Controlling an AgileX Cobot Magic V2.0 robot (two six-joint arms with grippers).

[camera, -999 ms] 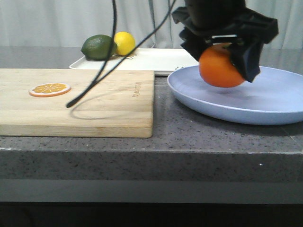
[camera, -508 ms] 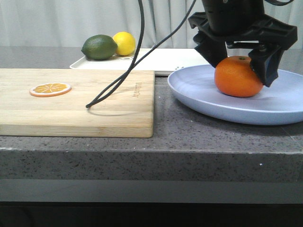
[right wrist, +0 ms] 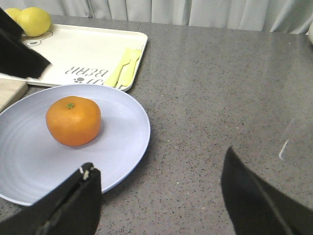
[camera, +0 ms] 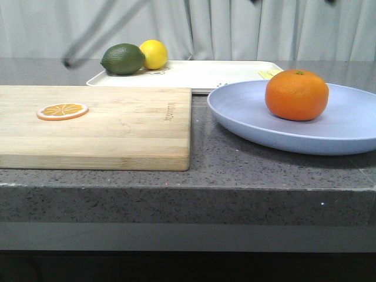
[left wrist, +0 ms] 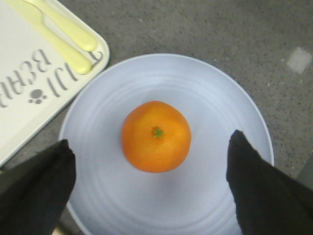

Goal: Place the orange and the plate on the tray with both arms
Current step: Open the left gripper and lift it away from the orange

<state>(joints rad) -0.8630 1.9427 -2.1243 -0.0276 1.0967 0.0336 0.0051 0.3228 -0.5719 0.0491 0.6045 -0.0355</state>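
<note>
The orange (camera: 296, 94) rests on the pale lavender-blue plate (camera: 247, 117) at the right of the counter. The cream-white tray (camera: 205, 73) lies just behind the plate. In the left wrist view my left gripper (left wrist: 151, 139) is open and empty, high above the orange (left wrist: 156, 136), its fingers spread over the plate (left wrist: 210, 93) beside the tray's corner (left wrist: 19, 98). In the right wrist view my right gripper (right wrist: 159, 161) is open and empty over bare counter, beside the plate's rim (right wrist: 132, 122); the orange (right wrist: 73, 121) and tray (right wrist: 73, 49) show beyond. Neither gripper shows in the front view.
A wooden cutting board (camera: 106, 123) with an orange slice (camera: 61, 110) lies at the left. A green avocado (camera: 123, 59) and a yellow lemon (camera: 154, 53) sit on the tray's far left end. A blurred cable (camera: 88, 41) hangs above the board.
My left gripper set the orange down on the plate, opened, and rose up out of the front view. The cable swung up and left.
</note>
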